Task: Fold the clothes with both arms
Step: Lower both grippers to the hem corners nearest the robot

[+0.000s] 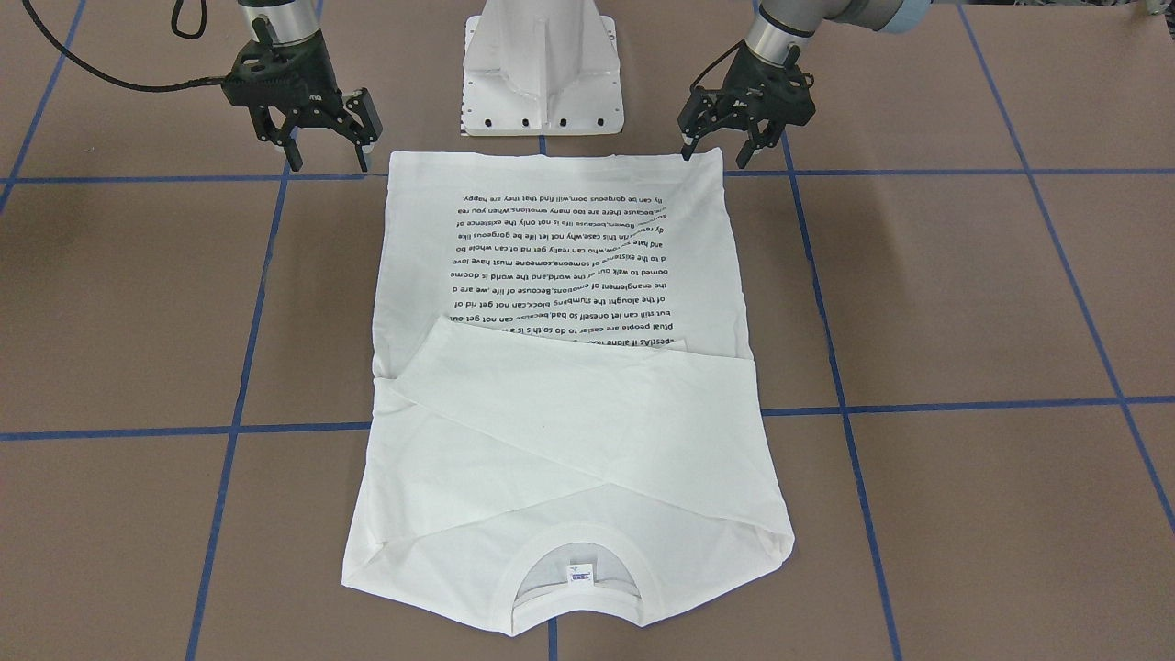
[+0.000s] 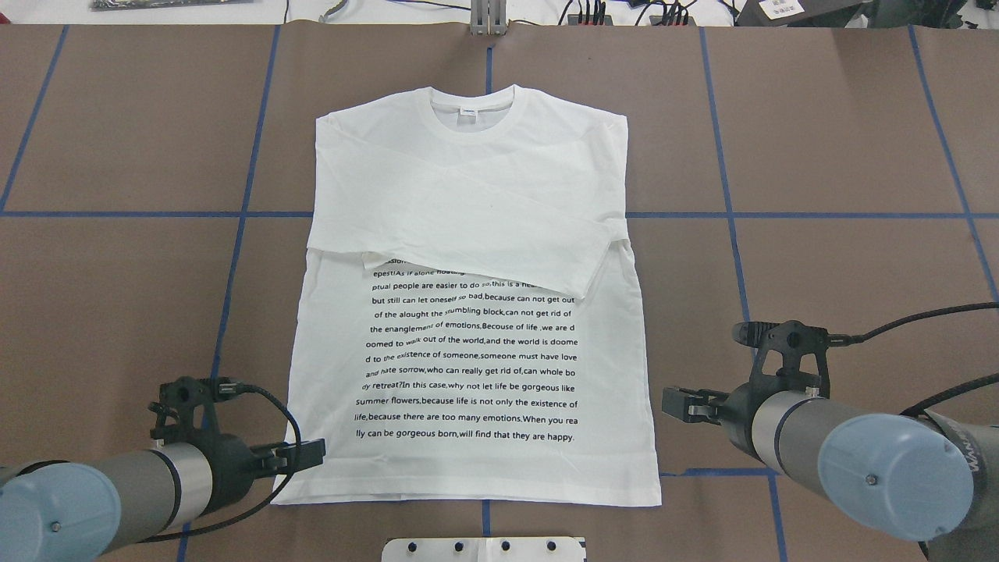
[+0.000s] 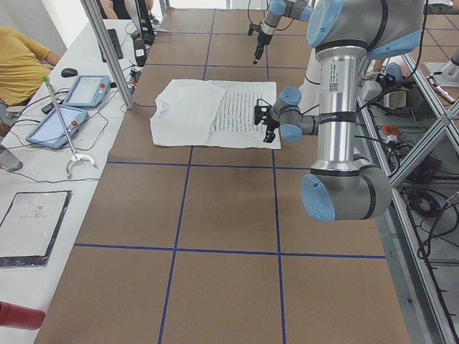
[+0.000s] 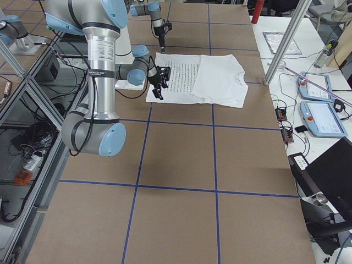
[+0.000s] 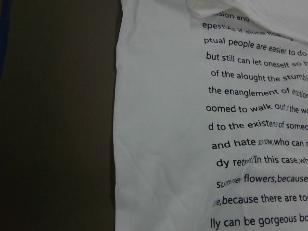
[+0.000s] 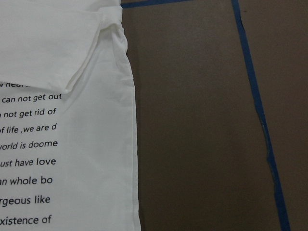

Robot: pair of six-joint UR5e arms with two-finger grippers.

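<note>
The likeliest slip is an uneven pick. The left end effector (image 1: 722,150), fingers spread, hangs right at one hem corner of the white T-shirt (image 2: 468,375). The right end effector (image 1: 326,154), also spread and holding nothing, sits just beside the other hem corner, seemingly over bare table (image 2: 843,140). Closing there could catch only one layer or no cloth at all. If one corner then rises alone, the fold would skew, and the crossed sleeves (image 2: 468,211) could slide off the chest.

The shirt lies flat mid-table with the print up. Its hem is toward the robot's edge and its collar (image 2: 471,101) toward the operators' edge. Both end effectors flank the hem, one at each corner.
</note>
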